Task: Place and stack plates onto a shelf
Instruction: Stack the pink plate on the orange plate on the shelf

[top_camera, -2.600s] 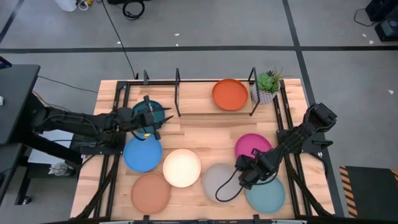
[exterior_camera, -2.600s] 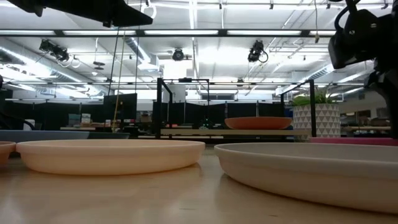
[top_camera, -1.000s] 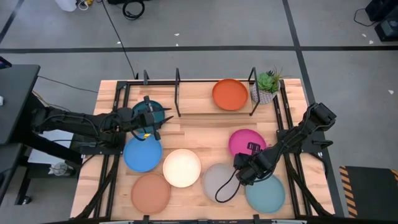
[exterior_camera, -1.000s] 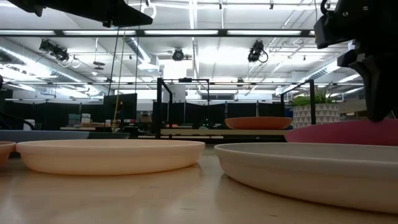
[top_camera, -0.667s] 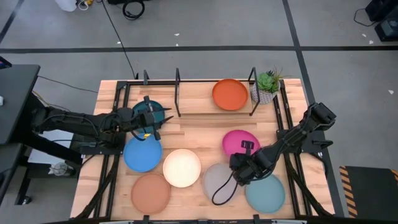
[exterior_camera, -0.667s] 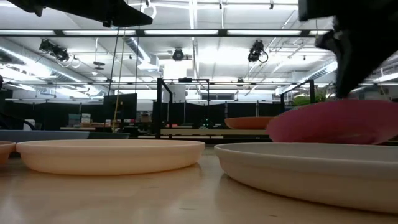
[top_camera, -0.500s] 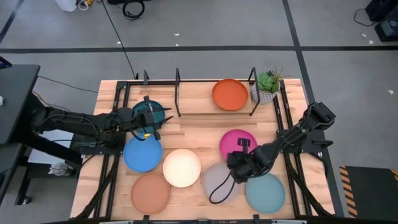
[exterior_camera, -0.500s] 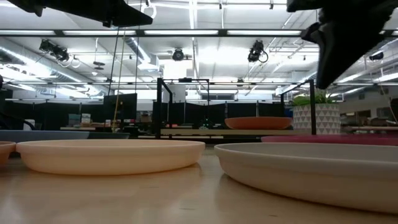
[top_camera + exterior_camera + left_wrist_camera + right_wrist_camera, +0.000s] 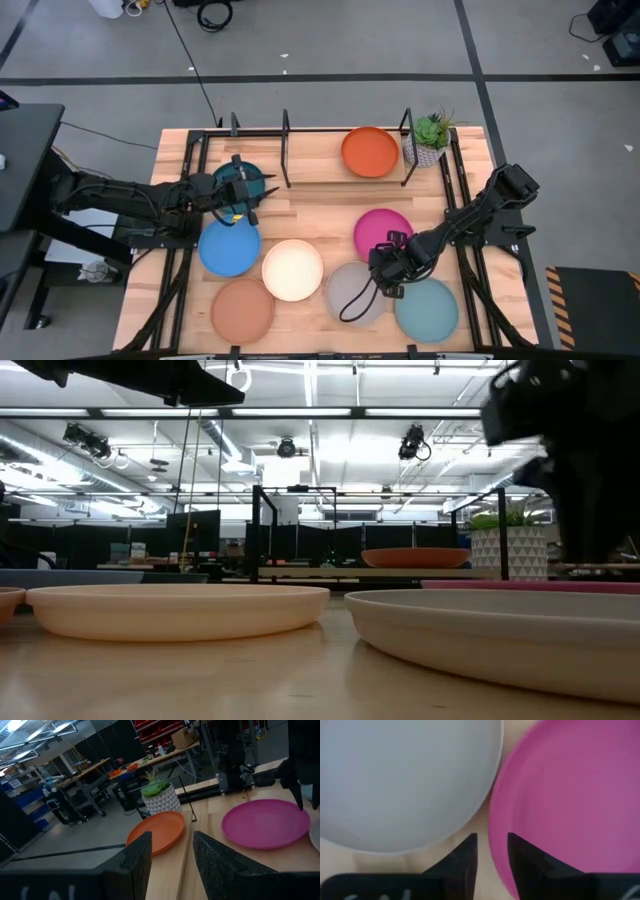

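The magenta plate (image 9: 385, 230) lies flat on the table right of centre. My right gripper (image 9: 384, 268) points down at its near left rim (image 9: 492, 832), open, with that rim showing in the gap between the fingers; no touch shows. The grey plate (image 9: 352, 292) lies just beside it. The orange plate (image 9: 370, 151) rests on the black shelf (image 9: 286, 150) at the far edge. At the left, my left gripper (image 9: 250, 192) is open and holds nothing (image 9: 172, 862), level above the dark teal plate (image 9: 232, 178).
The blue plate (image 9: 228, 248), cream plate (image 9: 293, 270), terracotta plate (image 9: 242, 311) and light aqua plate (image 9: 428, 310) lie along the near half of the table. A small potted plant (image 9: 431, 137) stands at the shelf's right end. Bare wood shows between the shelf and the plates.
My right gripper has carried the magenta plate's near edge up and toward the table's left, tipping the plate. The plate has then come down flat, a little left of where it lay. The gripper now stands at its near left rim.
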Robot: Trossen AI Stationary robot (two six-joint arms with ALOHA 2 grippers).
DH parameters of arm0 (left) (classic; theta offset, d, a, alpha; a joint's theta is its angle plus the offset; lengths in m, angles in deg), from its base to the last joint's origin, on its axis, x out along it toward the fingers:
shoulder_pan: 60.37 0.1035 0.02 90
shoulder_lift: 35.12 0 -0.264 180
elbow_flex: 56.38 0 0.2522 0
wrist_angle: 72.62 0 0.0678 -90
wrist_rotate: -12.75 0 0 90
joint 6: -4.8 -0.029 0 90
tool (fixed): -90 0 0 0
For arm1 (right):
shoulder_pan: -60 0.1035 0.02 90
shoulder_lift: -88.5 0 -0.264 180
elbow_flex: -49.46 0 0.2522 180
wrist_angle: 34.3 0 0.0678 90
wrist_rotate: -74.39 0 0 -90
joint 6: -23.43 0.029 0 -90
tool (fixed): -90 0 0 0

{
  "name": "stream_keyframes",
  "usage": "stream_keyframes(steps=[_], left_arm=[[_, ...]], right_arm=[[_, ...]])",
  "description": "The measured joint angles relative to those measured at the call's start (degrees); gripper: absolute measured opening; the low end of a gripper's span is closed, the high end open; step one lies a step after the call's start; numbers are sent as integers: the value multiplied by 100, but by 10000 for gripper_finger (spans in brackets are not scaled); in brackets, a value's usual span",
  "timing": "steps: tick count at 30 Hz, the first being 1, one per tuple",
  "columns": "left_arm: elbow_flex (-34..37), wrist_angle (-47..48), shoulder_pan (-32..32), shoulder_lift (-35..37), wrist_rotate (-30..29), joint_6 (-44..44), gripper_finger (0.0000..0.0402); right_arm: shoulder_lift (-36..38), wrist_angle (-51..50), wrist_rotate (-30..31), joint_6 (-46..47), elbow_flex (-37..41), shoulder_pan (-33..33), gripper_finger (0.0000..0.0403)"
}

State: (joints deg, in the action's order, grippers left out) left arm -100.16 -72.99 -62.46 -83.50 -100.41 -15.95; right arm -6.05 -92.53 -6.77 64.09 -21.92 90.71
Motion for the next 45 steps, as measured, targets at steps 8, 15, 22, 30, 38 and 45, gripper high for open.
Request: stream_keyframes(steps=[8, 15, 22, 30, 38, 45], left_arm=[[0, -16, -1, 0, 0, 59, 153], [0, -31, -2, 0, 0, 53, 153], [0, -31, -2, 0, 0, -3, 153], [0, -27, -1, 0, 1, 89, 153], [-2, 109, -1, 1, 11, 408, 153], [-4, 347, -4, 2, 13, 812, 153]], right_arm=[[1, 430, -70, 437, 608, 105, 118], [5, 436, -27, 414, 651, 104, 29], [6, 235, -56, 260, 336, 121, 25], [3, 108, 527, -1126, -491, 76, 14], [-1, -407, 1052, -2052, -1123, -121, 17], [-1, -1238, 1590, -2575, -1626, -266, 17]])
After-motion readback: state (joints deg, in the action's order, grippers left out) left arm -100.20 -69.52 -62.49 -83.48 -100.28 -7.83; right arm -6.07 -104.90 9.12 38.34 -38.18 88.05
